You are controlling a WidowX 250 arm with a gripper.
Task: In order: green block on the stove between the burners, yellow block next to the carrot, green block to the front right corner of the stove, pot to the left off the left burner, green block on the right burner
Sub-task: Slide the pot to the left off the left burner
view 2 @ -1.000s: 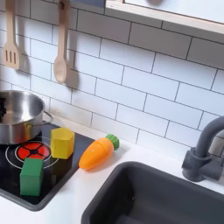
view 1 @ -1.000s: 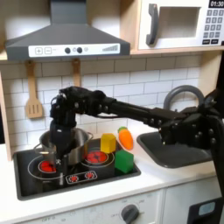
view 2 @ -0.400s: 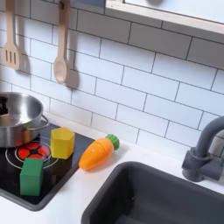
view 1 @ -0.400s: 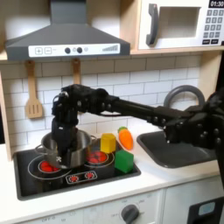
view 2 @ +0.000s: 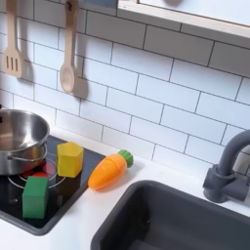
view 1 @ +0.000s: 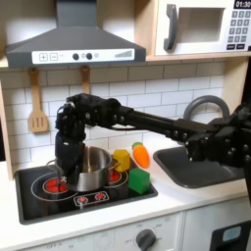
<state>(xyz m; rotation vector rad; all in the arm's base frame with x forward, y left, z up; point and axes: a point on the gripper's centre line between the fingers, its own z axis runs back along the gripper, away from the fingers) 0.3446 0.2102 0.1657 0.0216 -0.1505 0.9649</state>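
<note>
Green block (view 1: 139, 181) sits at the stove's (view 1: 39, 205) near right corner, the yellow block (view 2: 69, 158) behind it, just beside the carrot (view 2: 107, 170). The steel pot (view 1: 91, 166) stands mid-stove, overlapping the burners (view 1: 54, 183). The gripper (view 1: 67, 167) hangs at its left rim; whether it is clamped I cannot tell. Pushed rightward, the pot could knock both blocks.

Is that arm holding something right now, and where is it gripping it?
It seems to grip the pot at its rim on the first exterior view's left; the gripper hides the contact.

Frontal wide; close side, shared stove (view 1: 83, 186)
</note>
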